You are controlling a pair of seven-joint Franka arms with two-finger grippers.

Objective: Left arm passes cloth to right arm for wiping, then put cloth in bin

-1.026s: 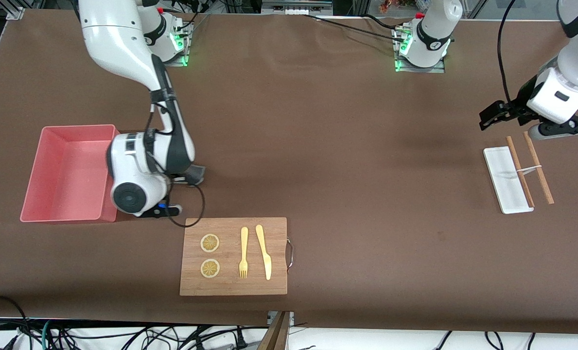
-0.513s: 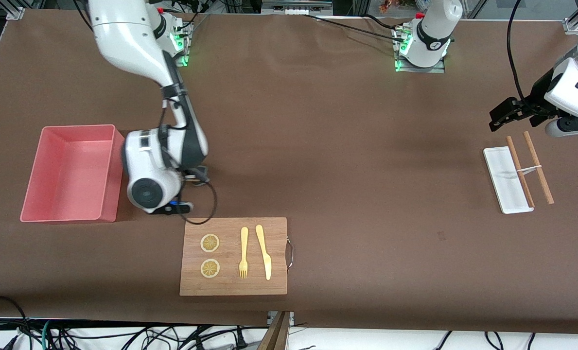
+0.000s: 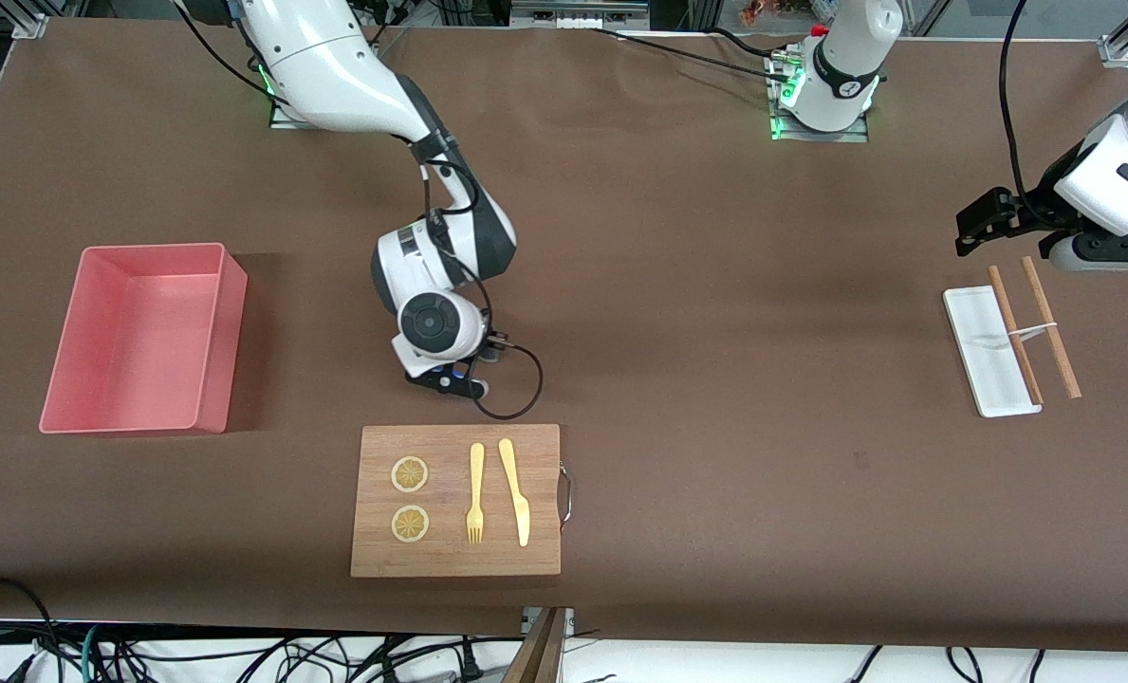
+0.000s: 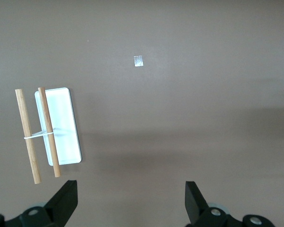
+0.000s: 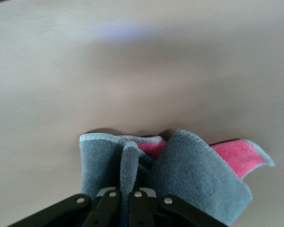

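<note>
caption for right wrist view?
Right gripper shut on the crumpled grey-and-pink cloth, pressed to the brown table.

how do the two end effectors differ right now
The right end effector is shut on the cloth, low over the table beside the wooden board. The left end effector is open and holds nothing, over the table by the white tray. Both have black fingers.

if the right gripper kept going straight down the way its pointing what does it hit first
Probably the bare brown table, with the cloth it is shut on touching first. The right gripper points down over open tabletop, farther from the front camera than the wooden board. How high it is cannot be told.
</note>
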